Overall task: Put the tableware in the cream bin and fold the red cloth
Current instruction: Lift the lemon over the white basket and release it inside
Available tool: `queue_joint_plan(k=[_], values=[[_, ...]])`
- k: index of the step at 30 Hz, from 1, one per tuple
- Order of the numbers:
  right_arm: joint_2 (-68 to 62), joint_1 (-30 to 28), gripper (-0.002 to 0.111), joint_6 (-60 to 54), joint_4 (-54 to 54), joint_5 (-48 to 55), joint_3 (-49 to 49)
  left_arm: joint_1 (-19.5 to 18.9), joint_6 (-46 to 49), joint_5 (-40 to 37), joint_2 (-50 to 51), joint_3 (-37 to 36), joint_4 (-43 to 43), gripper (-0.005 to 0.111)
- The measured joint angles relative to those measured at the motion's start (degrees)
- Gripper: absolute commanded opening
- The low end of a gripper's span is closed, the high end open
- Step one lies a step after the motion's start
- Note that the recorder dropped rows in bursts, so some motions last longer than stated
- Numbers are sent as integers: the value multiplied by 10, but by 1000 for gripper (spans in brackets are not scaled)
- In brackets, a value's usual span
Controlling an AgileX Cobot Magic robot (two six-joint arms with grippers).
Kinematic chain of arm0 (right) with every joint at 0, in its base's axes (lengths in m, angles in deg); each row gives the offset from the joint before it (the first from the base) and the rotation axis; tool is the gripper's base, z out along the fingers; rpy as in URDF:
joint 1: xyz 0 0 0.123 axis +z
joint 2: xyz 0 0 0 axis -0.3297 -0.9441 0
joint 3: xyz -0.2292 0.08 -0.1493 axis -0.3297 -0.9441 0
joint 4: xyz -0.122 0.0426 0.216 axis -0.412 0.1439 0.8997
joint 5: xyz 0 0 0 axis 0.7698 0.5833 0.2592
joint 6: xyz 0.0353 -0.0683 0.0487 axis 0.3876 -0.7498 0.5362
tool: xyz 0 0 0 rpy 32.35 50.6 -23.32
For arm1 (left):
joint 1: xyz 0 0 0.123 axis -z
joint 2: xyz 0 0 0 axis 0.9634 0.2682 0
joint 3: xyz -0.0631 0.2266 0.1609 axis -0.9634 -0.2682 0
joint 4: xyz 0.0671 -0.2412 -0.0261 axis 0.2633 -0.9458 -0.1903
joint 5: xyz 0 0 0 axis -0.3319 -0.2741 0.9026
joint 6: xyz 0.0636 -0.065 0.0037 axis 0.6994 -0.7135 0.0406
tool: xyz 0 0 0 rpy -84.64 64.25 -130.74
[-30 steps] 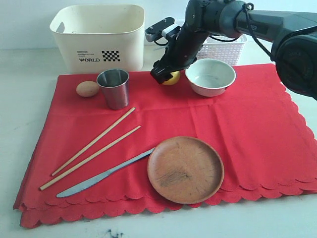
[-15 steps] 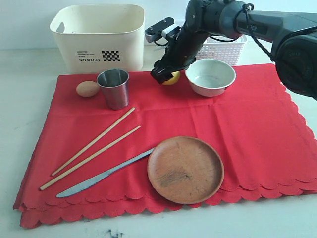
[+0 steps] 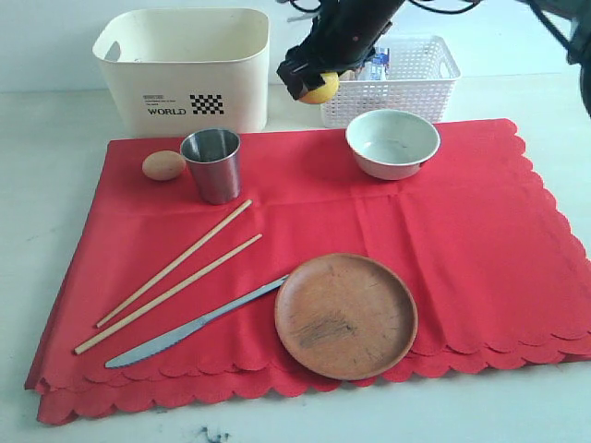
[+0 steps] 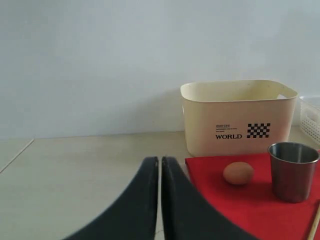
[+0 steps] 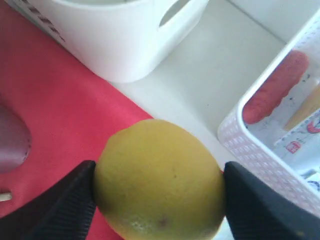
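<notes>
- A yellow lemon [image 3: 319, 89], up off the bench [image 3: 55, 120], just in front of the basket's left corner.
- A white lattice basket [image 3: 416, 97] at the back of the bench, with a reddish sausage [image 5: 277, 87] and printed packets inside.
- A brown egg [image 3: 163, 165], lying well to the left of the lemon.
- A plain pale wall [image 4: 100, 60] behind.

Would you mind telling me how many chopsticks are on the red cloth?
2. One chopstick lies near the steel cup; the other chopstick lies beside it, nearer the knife.

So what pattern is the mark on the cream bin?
Black-and-white checkered mark; left wrist view shows it best.
</notes>
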Motion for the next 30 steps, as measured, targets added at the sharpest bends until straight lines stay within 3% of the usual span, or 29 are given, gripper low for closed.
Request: queue_joint_plan(k=[14, 30], values=[[78, -5, 0, 3, 0, 33, 0, 0, 0, 0, 0, 0, 0, 5], [86, -72, 0, 31, -2, 17, 0, 0, 0, 0, 0, 0, 0, 5]])
